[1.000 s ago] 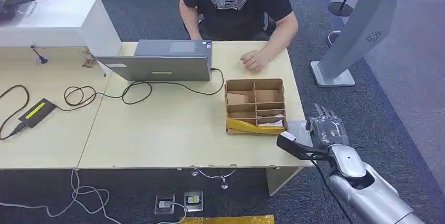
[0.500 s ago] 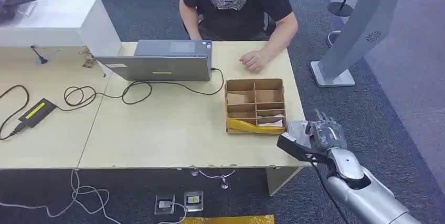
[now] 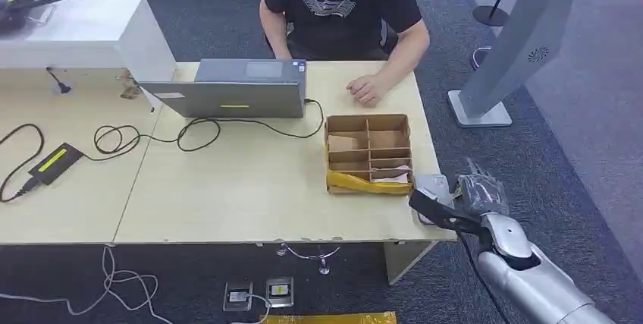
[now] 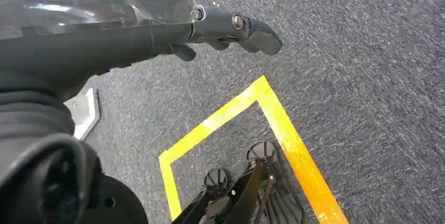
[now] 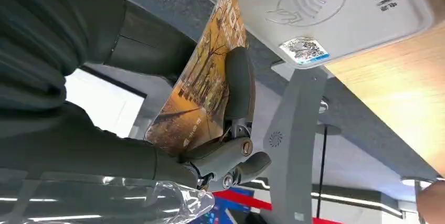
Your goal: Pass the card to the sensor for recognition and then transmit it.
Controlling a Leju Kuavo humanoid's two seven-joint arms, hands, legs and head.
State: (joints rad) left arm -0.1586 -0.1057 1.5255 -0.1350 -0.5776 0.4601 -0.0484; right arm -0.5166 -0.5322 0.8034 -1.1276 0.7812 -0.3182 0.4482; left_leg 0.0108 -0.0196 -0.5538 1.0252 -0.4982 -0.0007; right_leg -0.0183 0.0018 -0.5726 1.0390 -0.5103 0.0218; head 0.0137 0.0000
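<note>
while the card is pinched in the right hand at the lower right of the head view, its edge is held just beside the white sensor; recognition seems under way, handover remains. the left hand is seen empty, fingers loosely curled.

Office — I stood at pale desks with a laptop, trailing cables, grey carpet.

Glossy printed card, smooth white plastic sensor, pale matt wood-look table, brown cardboard box at the laptop's 4 o'clock, rough grey carpet floor, silver metallic arm
</note>
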